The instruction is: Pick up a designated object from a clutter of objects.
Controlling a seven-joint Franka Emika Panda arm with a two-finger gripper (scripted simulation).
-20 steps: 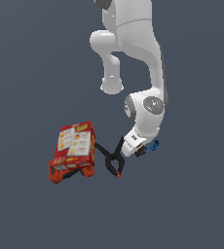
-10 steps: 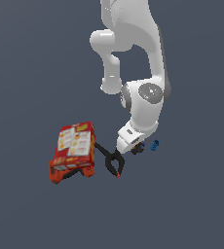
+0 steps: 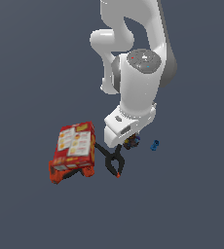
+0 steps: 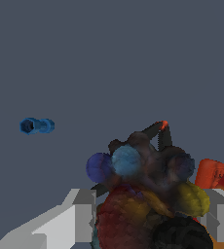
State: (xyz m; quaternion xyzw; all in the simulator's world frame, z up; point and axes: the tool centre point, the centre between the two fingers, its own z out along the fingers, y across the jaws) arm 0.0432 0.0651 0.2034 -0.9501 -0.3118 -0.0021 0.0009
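The designated object (image 4: pixel 148 194), a dark lumpy thing with orange, yellow, red and blue flecks, sits between my gripper's (image 4: pixel 150 219) two grey fingers (image 4: pixel 77 216) and fills the gap from pad to pad. In the exterior view it (image 3: pixel 132 141) shows as a small dark lump just under the white hand, where the gripper (image 3: pixel 131 140) is mostly hidden. The black spring clamp (image 3: pixel 115 163) with its orange tip lies just beside it, toward the exterior view's left. The tiny blue piece (image 3: pixel 154 145) lies apart on the exterior view's right; it also shows in the wrist view (image 4: pixel 37 126).
A red printed carton (image 3: pixel 76 144) lies on the exterior view's left, resting on an orange item (image 3: pixel 60 173). One of the clamp's handles reaches the carton's edge. The clamp's orange tip (image 4: pixel 163 125) and an orange shape (image 4: pixel 212 173) show behind the held object in the wrist view.
The arm's upper links have swung over the hand and the hand has shifted slightly up and toward the exterior view's left. Carton, clamp and blue piece have not moved.
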